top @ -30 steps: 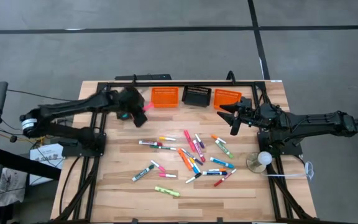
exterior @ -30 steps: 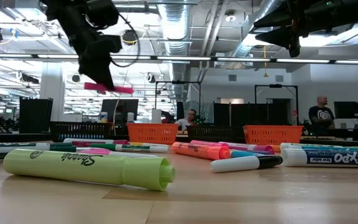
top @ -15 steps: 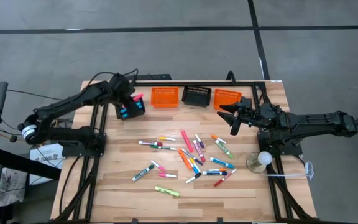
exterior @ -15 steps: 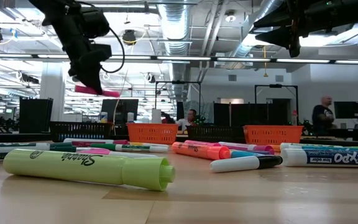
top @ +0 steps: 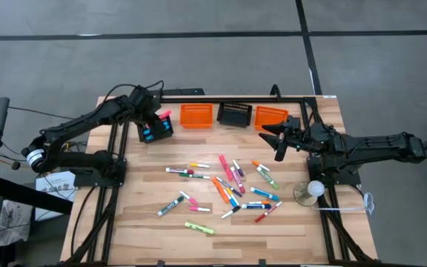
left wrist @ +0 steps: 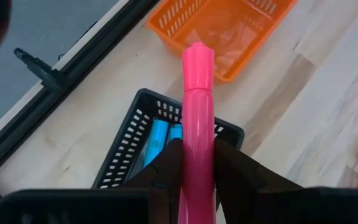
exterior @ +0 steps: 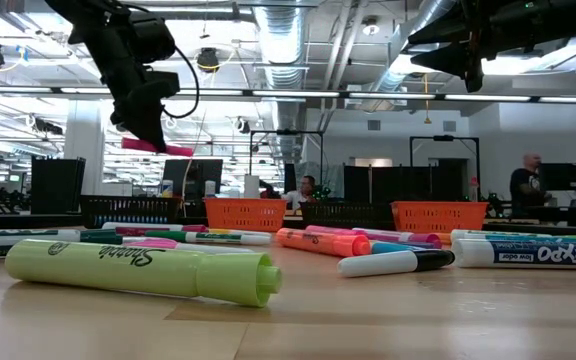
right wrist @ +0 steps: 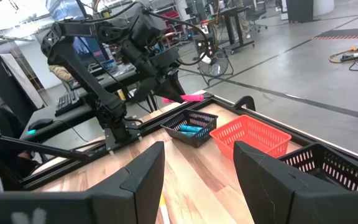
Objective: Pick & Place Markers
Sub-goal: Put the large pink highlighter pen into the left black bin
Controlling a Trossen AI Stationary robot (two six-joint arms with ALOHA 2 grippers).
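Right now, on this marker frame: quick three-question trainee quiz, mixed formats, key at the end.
1. True or false: the left end effector is shut on a pink marker.
2. What sits directly under that marker? A) orange basket B) black basket holding blue markers C) bare table
3. Fill in: the right end effector hangs open near the ____ basket at the table's back edge.

Key: 1 true; 2 B; 3 orange.

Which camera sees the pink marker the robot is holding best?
The left wrist view: the pink marker fills the picture, clamped in the left end effector above a black basket. The high view shows just a pink speck, the low view a thin sideways stick, and the right wrist view a far-off sliver.
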